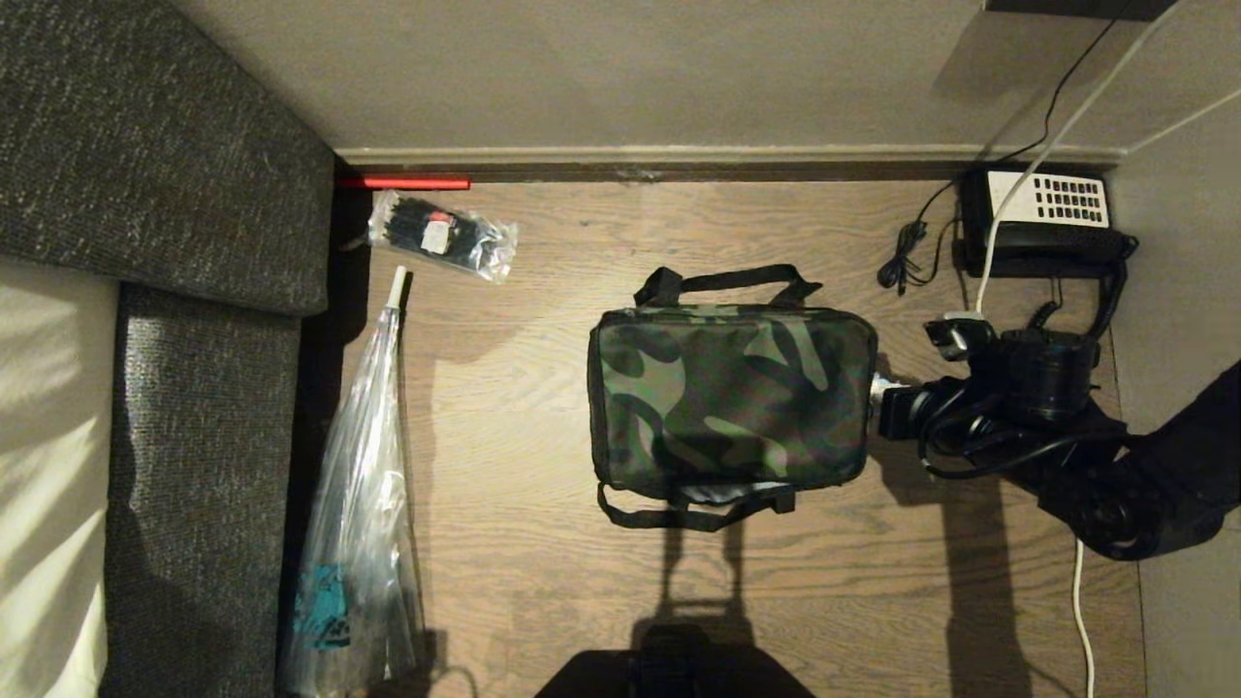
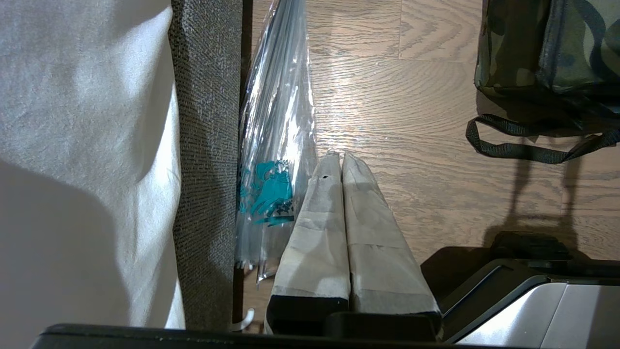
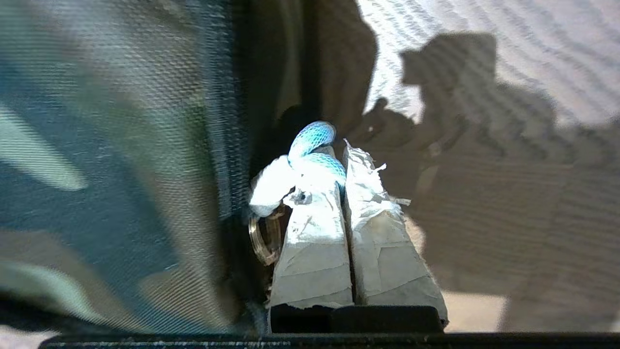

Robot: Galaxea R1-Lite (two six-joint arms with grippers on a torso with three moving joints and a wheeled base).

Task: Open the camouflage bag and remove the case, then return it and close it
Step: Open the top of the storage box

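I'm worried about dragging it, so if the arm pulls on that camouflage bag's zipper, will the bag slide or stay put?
The camouflage bag keeps a boxy shape, so it probably holds something rigid and won't crumple. It lies on smooth wooden floor, so it may slide.

One camouflage bag (image 1: 732, 393), one clear plastic bag, one clear umbrella, one desk telephone (image 1: 1047, 221)

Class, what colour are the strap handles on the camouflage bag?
Black. The strap handles on the camouflage bag show best in the head view.
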